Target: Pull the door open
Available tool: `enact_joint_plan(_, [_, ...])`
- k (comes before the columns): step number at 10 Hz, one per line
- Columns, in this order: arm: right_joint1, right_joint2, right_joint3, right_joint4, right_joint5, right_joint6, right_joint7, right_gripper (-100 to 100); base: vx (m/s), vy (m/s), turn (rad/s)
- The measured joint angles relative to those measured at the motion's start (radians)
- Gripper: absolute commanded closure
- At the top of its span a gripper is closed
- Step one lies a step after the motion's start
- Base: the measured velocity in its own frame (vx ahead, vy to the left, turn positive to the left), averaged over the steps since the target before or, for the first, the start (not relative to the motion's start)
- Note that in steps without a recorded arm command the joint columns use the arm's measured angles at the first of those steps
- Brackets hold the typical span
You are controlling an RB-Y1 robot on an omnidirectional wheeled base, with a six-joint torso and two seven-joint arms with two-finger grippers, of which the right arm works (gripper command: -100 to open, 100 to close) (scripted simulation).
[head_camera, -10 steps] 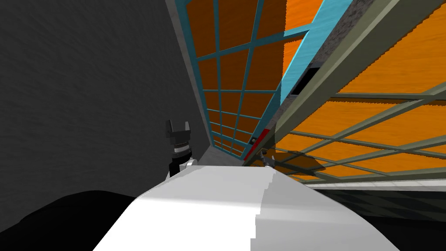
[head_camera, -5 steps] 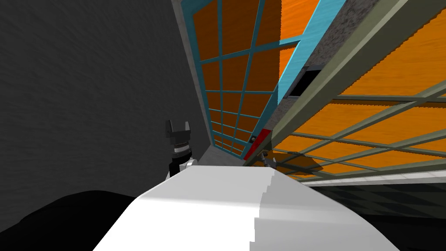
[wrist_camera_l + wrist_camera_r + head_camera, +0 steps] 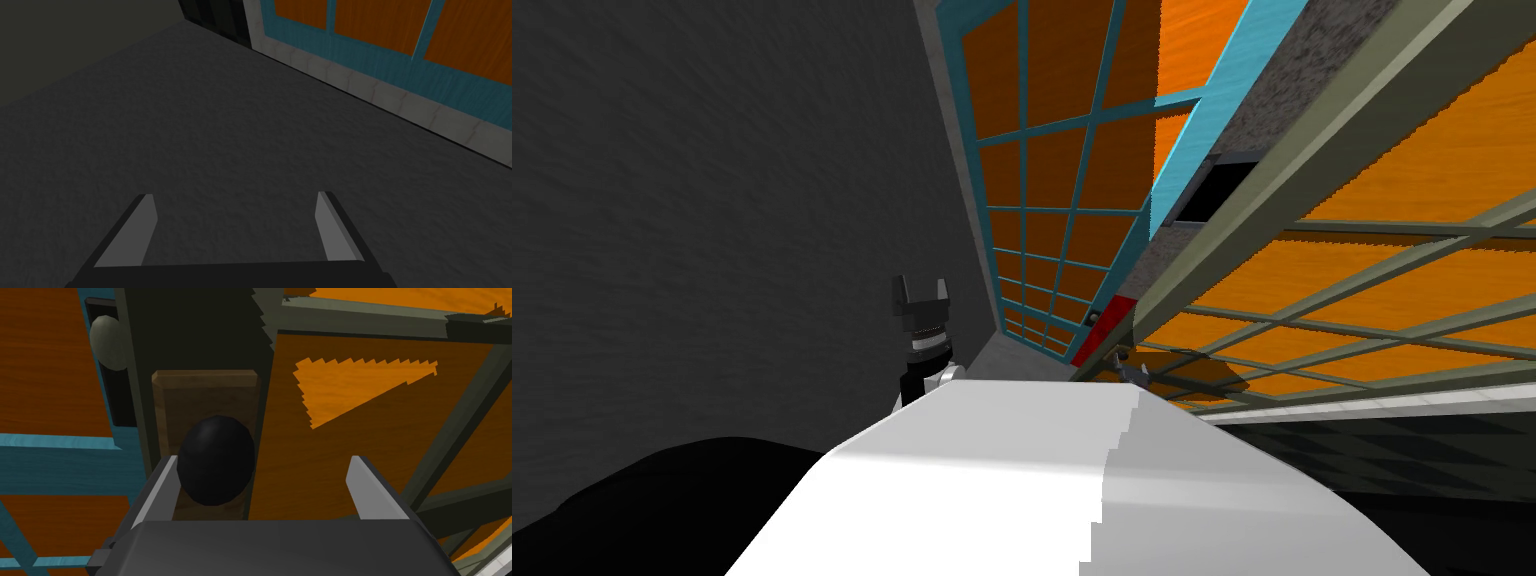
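Since the fingers of the right gripper (image 3: pixel 264 460) stand wide apart in the right wrist view, nothing is gripped yet. The black knob (image 3: pixel 216 460) sits between them, close to the gripper's body and against one finger, with a clear gap to the other. It is mounted on a brown plate (image 3: pixel 205 395) on the dull green stile (image 3: pixel 200 333) of the door (image 3: pixel 320 453), whose orange panes run off past the far finger. Beyond the stile, a pale knob (image 3: pixel 110 342) shows beside a teal-barred panel (image 3: pixel 55 455).

In the head view, the door sweeps across the right half of the frame, green bars over orange. The teal-barred panel fills the upper middle. A red strip (image 3: pixel 1102 330) lies where the two meet, just above the lower centre, and the right gripper shows small beside it. The left gripper (image 3: pixel 921 286) sits left of centre before a dark grey wall (image 3: pixel 712 200), apart from the door.

In the left wrist view, that gripper's fingers are spread and empty.

I judge the step in hand to be pulling the door open with one finger against the knob. The next move calls for a further pull back along the door's swing.
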Motion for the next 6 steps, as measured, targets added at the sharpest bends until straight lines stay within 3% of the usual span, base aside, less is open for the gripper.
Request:
enact_joint_plan(3, [0.016,0.004,-0.007,0.002,-0.001,0.002,0.007,100,-0.080,0.000,0.006])
enact_joint_plan(4, [0.000,0.006,-0.005,0.036,0.002,-0.007,0.000,100,-0.035,0.020,-0.008])
enact_joint_plan(5, [0.008,0.005,-0.007,0.030,0.001,-0.005,-0.001,100,-0.015,0.019,0.003])
enact_joint_plan(6, [0.030,0.000,-0.011,-0.006,-0.003,0.014,0.007,100,0.000,0.003,-0.015])
